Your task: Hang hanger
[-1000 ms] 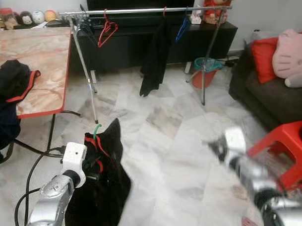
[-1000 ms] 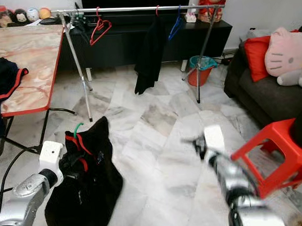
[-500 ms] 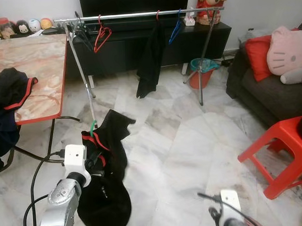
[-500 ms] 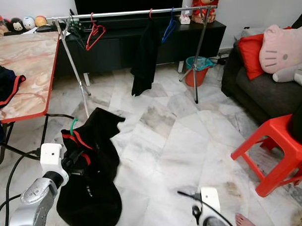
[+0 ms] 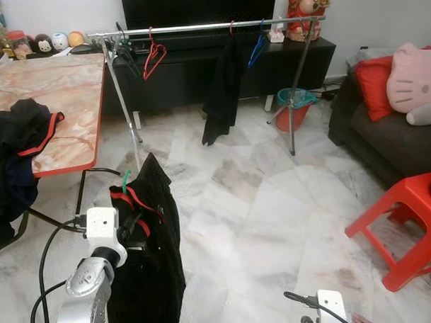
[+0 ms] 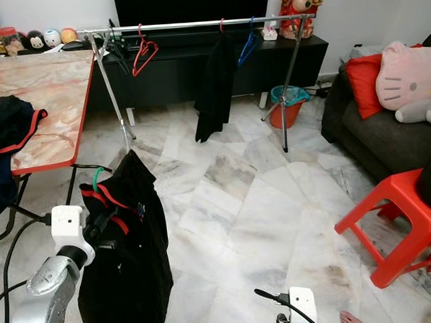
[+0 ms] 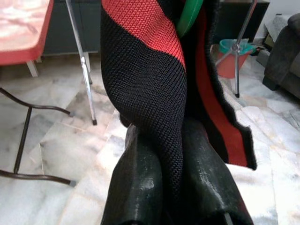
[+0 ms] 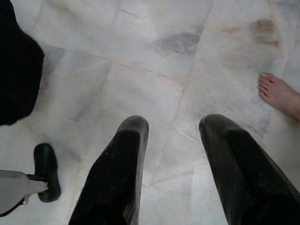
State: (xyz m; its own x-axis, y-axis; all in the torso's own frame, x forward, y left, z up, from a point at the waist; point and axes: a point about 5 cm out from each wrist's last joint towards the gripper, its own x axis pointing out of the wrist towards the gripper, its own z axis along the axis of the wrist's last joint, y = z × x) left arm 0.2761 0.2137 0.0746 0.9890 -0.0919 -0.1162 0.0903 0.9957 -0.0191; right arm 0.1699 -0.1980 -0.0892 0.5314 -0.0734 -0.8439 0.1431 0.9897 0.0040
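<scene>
Well, the left gripper (image 7: pixel 171 187) is pinched tight on the black-and-red garment (image 5: pixel 152 263), the green hanger (image 7: pixel 189 16) hook poking up just beyond its fingertips, and the rail (image 5: pixel 196 26) stands well ahead. The right gripper (image 8: pixel 180 164) hangs spread wide over bare floor, so that knit could slide through the pinch, or the dangling cloth could snag a rack leg on approach.

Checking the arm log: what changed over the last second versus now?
The right arm dropped from raised in front to low at the frame's bottom edge; the right gripper now hangs open over bare floor. The black garment, flared out half a second ago, hangs straight again. The camera shifted a little. Unchanged: the left gripper stays shut on the garment with its green hanger, and the rail keeps its hangers.
</scene>
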